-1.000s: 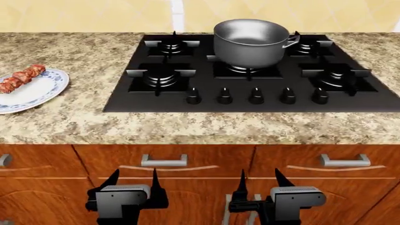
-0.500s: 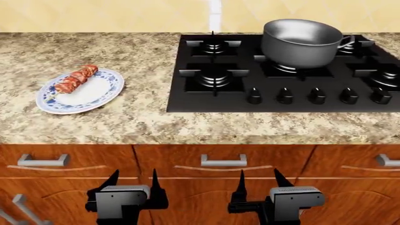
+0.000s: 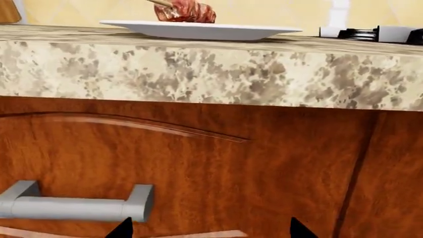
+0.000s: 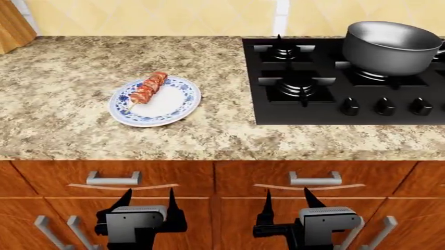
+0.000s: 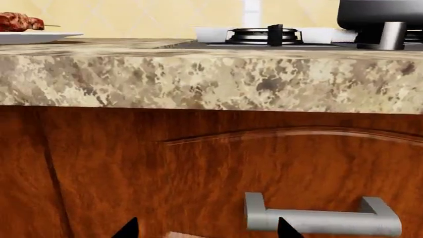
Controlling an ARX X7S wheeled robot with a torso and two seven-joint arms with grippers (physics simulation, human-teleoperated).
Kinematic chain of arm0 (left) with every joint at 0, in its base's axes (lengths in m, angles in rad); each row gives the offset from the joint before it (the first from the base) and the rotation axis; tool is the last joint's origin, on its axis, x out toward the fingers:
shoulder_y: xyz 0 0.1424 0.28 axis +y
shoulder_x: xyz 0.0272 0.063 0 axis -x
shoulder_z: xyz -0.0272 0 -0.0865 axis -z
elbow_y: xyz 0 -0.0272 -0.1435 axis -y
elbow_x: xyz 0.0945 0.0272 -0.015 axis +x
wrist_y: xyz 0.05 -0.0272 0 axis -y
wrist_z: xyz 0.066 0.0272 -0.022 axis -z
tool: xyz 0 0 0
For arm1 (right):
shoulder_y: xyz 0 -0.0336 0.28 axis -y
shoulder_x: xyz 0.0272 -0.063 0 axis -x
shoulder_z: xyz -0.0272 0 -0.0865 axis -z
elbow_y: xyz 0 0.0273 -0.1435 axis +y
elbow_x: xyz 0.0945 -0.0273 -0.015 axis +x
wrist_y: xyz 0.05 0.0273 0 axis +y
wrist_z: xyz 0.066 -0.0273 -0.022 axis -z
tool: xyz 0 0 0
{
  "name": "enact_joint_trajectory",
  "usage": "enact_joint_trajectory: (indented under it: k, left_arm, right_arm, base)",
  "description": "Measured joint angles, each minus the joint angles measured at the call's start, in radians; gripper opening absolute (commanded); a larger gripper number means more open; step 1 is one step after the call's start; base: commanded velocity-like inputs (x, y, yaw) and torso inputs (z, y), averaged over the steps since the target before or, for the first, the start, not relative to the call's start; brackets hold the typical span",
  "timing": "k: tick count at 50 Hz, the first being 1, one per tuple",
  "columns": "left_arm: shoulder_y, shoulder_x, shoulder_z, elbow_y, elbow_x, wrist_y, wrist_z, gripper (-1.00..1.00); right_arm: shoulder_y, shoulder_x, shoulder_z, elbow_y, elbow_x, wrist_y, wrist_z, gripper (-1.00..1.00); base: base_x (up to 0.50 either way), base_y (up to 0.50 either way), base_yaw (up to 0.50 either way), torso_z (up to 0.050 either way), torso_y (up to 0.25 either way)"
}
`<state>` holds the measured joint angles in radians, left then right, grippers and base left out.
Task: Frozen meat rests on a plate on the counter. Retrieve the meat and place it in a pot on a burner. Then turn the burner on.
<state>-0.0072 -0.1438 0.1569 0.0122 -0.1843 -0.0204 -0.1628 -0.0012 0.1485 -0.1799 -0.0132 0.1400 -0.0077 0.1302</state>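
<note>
The meat [image 4: 147, 87], a reddish-brown kebab on a thin skewer, lies across the far left part of the blue-rimmed white plate [image 4: 172, 107] on the speckled counter [image 4: 76, 114]. The grey metal pot [image 4: 389, 48] stands on the middle burner of the black cooktop at the far right. Both grippers hang low in front of the cabinet, below the counter edge: left gripper [image 4: 148, 201] open, right gripper [image 4: 287, 200] open, nothing between their fingers. In the left wrist view the plate [image 3: 198, 30] and meat [image 3: 187, 11] show edge-on above the counter lip. The right wrist view shows the meat [image 5: 20, 22] and pot [image 5: 380, 15].
A row of black knobs [image 4: 384, 106] lines the cooktop's front. Free burner grates [image 4: 297, 83] lie left of the pot. Wooden cabinet drawers with metal handles [image 4: 113, 179] face the grippers. A wooden object [image 4: 12, 23] stands at the back left corner.
The view has shifted left along the counter: plate and meat moved from the left edge toward the middle, the pot slid to the far right. Both grippers keep the same pose, open.
</note>
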Motion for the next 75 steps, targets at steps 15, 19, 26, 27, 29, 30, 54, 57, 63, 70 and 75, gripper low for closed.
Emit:
enact_joint_trajectory:
  k: [15,19,26,27,29,30,54,57,63,70,75]
  left_arm:
    - [0.001,-0.013,0.011,0.020,-0.016,-0.013,-0.006,1.00]
    - [0.009,-0.024,0.013,0.081,-0.035,-0.047,-0.009,1.00]
    - [0.005,-0.072,-0.004,0.277,-0.077,-0.180,-0.039,1.00]
    - [0.002,-0.082,-0.010,0.312,-0.086,-0.206,-0.045,1.00]
    - [-0.010,-0.101,-0.025,0.378,-0.107,-0.261,-0.057,1.00]
    - [-0.018,-0.111,-0.032,0.409,-0.118,-0.288,-0.063,1.00]
    - [-0.836,-0.364,-0.322,0.679,-0.906,-1.285,-0.483,1.00]
    - [-0.952,-0.402,-0.303,0.626,-0.988,-1.345,-0.536,1.00]
    - [-1.134,-0.490,-0.213,0.537,-1.070,-1.429,-0.569,1.00]
    - [-1.298,-0.579,-0.090,0.462,-1.144,-1.480,-0.592,1.00]
    - [-1.374,-0.617,-0.020,0.434,-1.170,-1.489,-0.595,1.00]
  right_arm:
    - [0.001,0.008,-0.012,-0.016,0.009,0.013,0.012,1.00]
    - [-0.008,0.017,-0.008,-0.072,0.014,0.028,0.022,1.00]
    - [-0.019,0.050,0.006,-0.260,0.028,0.119,0.053,1.00]
    - [-0.018,0.057,0.008,-0.292,0.030,0.140,0.058,1.00]
    - [-0.008,0.070,0.014,-0.356,0.034,0.191,0.069,1.00]
    - [-0.002,0.077,0.018,-0.386,0.037,0.218,0.074,1.00]
    - [0.728,0.177,0.202,-0.749,0.417,1.281,0.248,1.00]
    - [0.841,0.213,0.191,-0.710,0.554,1.358,0.338,1.00]
    - [1.017,0.296,0.134,-0.612,0.840,1.455,0.541,1.00]
    - [1.136,0.363,0.057,-0.521,1.080,1.500,0.714,1.00]
    - [1.174,0.390,0.012,-0.481,1.162,1.502,0.768,1.00]
  base:
    - [0.00,0.00,0.00,0.000,0.000]
    - [0.00,0.00,0.00,0.000,0.000]
    - [0.00,0.00,0.00,0.000,0.000]
    - [0.00,0.00,0.00,0.000,0.000]
    - [0.00,0.00,0.00,0.000,0.000]
    - [0.00,0.00,0.00,0.000,0.000]
    - [0.08,0.00,0.00,0.000,0.000]
    - [0.50,0.00,0.00,0.000,0.000]
    - [0.50,0.00,0.00,0.000,0.000]
    - [0.50,0.00,0.00,0.000,0.000]
    - [0.50,0.00,0.00,0.000,0.000]
